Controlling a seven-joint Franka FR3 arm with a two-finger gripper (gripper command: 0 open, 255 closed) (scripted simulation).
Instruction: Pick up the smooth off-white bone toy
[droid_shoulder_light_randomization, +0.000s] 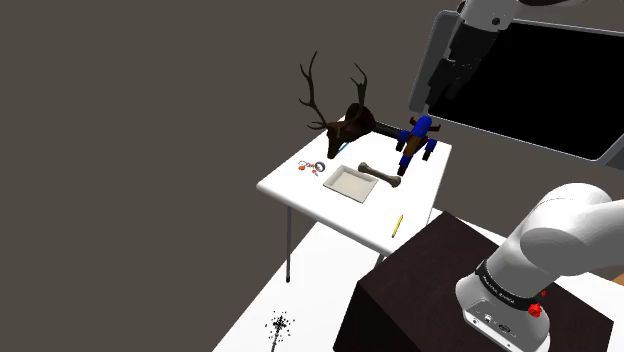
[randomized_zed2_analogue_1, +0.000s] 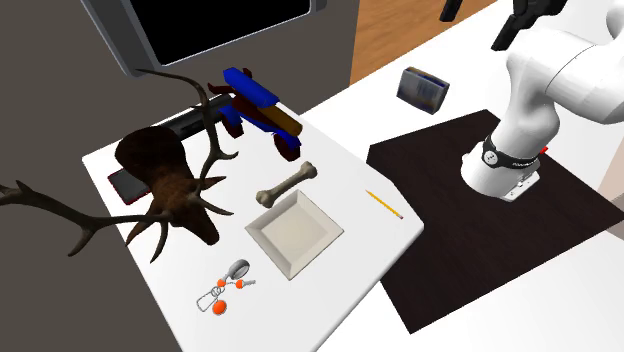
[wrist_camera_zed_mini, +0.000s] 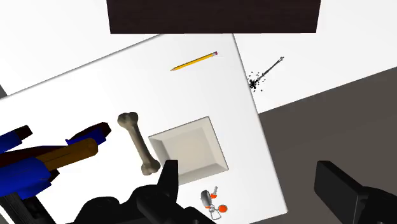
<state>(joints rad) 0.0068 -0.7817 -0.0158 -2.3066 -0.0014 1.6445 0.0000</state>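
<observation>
Claw: the claw (wrist_camera_zed_mini: 248, 168) hangs high over the surface (wrist_camera_zed_mini: 95, 83), its fingers spread wide with nothing between them. It looks placed to take in the whole layout before committing.
Bone toy: the off-white bone toy (wrist_camera_zed_mini: 139, 142) lies flat near the middle of the surface, between the square tray (wrist_camera_zed_mini: 216, 141) and the blue-and-brown toy (wrist_camera_zed_mini: 44, 159).
Bone and tray: one knob of the bone sits just beside a corner of the tray. I cannot tell whether they touch.
Why the shaft: the slim middle of the bone has bare surface on both sides, so it is probably the best place to close on. The knobbed ends are wider, and one is crowded by the tray.
Clutter: the antlered deer head (droid_shoulder_light_randomization: 350, 122) stands at the far edge in the shoulder view. The yellow pencil (wrist_camera_zed_mini: 194, 61) is well apart, toward the dark stand (droid_shoulder_light_randomization: 440, 290). A small keyring with orange beads (wrist_camera_zed_mini: 213, 202) lies past the tray.
Next move, as a judgement: come down over the shaft with the fingers turned to straddle it, clear of the tray's rim.
Risk: a smooth, round shaft may roll or slip if the grip is off centre.
</observation>
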